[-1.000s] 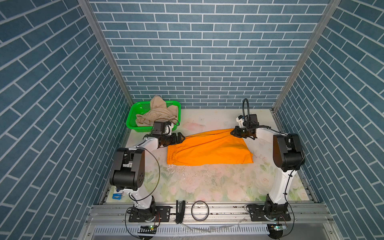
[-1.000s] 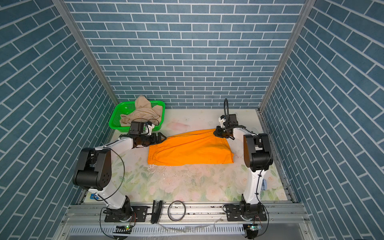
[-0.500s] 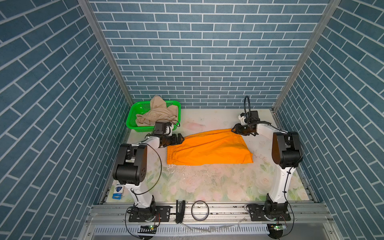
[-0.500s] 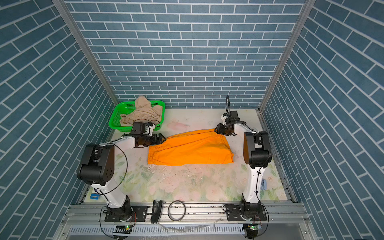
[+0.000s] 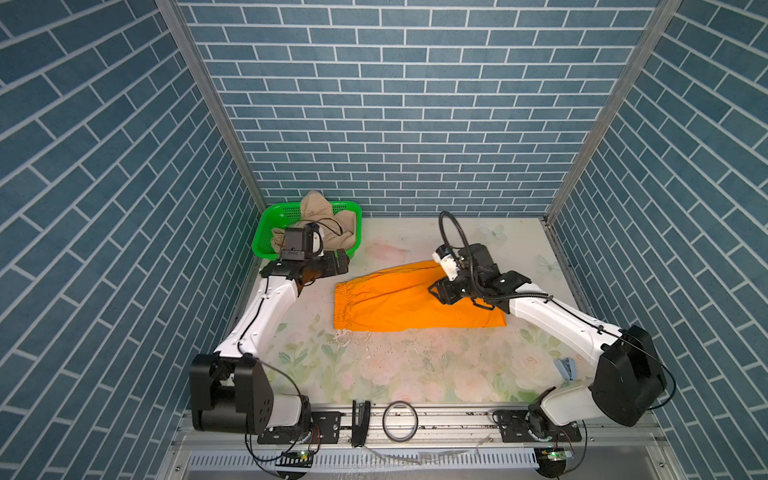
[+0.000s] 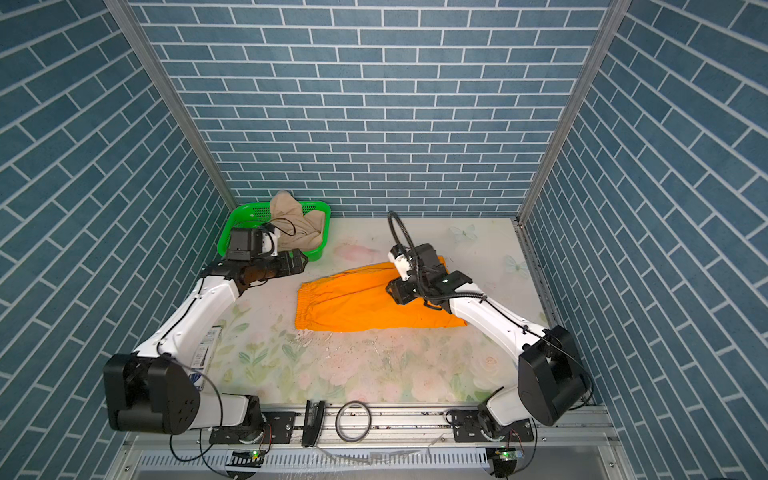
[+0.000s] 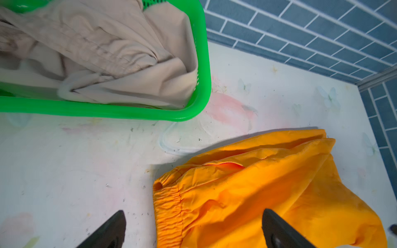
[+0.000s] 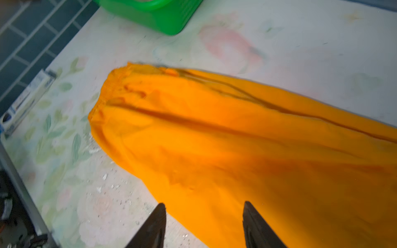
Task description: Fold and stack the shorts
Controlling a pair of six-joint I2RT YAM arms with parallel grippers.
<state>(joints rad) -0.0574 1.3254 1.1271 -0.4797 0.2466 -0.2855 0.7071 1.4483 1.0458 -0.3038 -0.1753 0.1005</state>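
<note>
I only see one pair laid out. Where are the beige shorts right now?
In both top views the beige shorts lie bunched inside the green basket at the back-left corner of the table, behind and left of the orange shorts.

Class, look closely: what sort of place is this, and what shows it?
Probably a robot test booth, not a home: two robot arms mounted on a metal rail, and brick-print walls boxing in a flowered table with orange shorts on it.
</note>
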